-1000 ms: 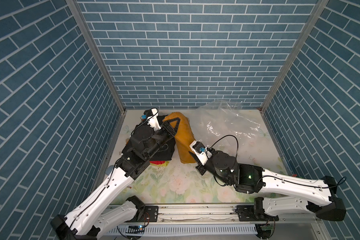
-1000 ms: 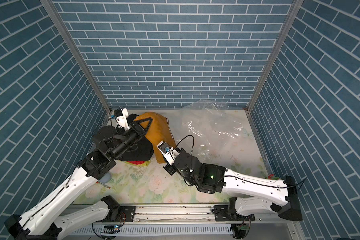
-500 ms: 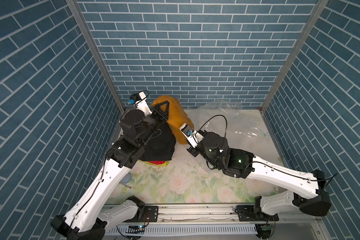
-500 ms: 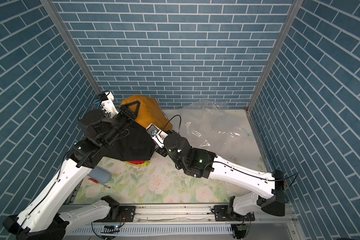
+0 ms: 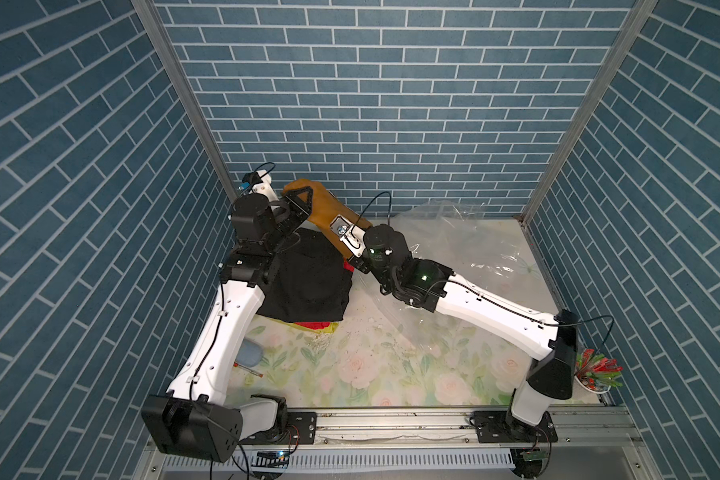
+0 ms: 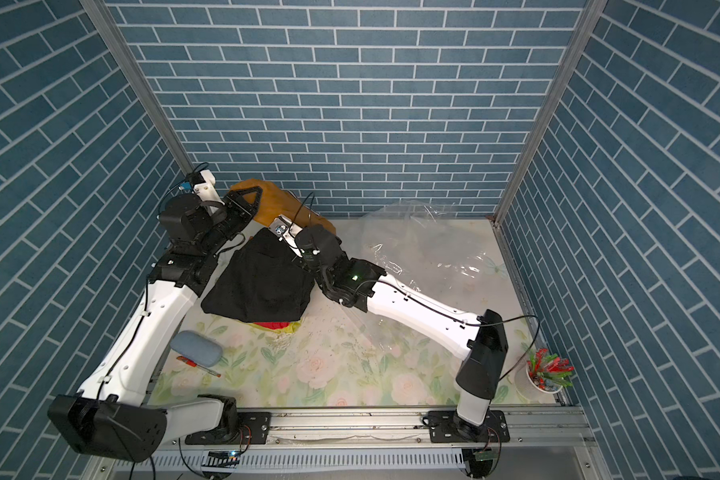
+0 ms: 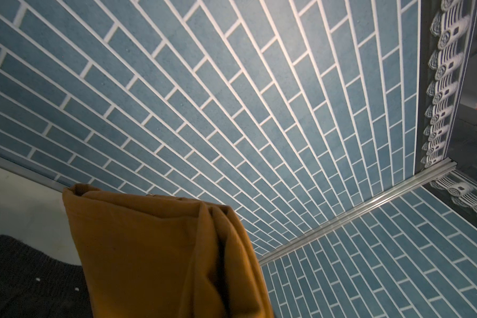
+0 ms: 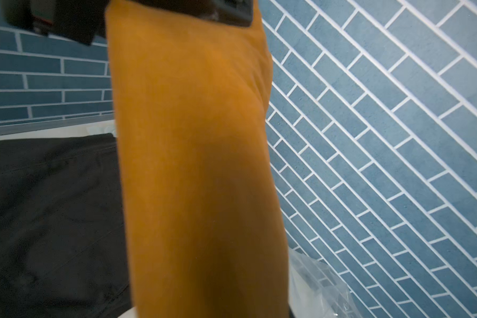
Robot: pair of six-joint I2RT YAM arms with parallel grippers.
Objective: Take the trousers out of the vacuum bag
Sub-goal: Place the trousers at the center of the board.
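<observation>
The ochre brown trousers (image 5: 321, 208) hang lifted and stretched between both grippers near the back wall. My left gripper (image 5: 302, 199) is shut on their upper end. My right gripper (image 5: 350, 253) holds the lower end, its fingers hidden under the wrist camera. In the right wrist view the ochre cloth (image 8: 193, 165) runs up to the left gripper (image 8: 176, 8). Black trousers (image 5: 308, 282) top a pile below, with red and yellow cloth (image 5: 312, 326) peeking out. The vacuum bag (image 5: 466, 241) lies crumpled at the back right, apart from the held trousers.
A blue-grey pouch (image 6: 196, 347) and a red pen (image 6: 198, 366) lie at the front left beside my left arm. A white cup of red and green clips (image 6: 545, 374) stands at the front right. The back wall is close behind the lifted cloth.
Both grippers have raised the ochre trousers and carried them back and left, from beside the black pile to above its back edge. Both arms stretched farther towards the back wall.
</observation>
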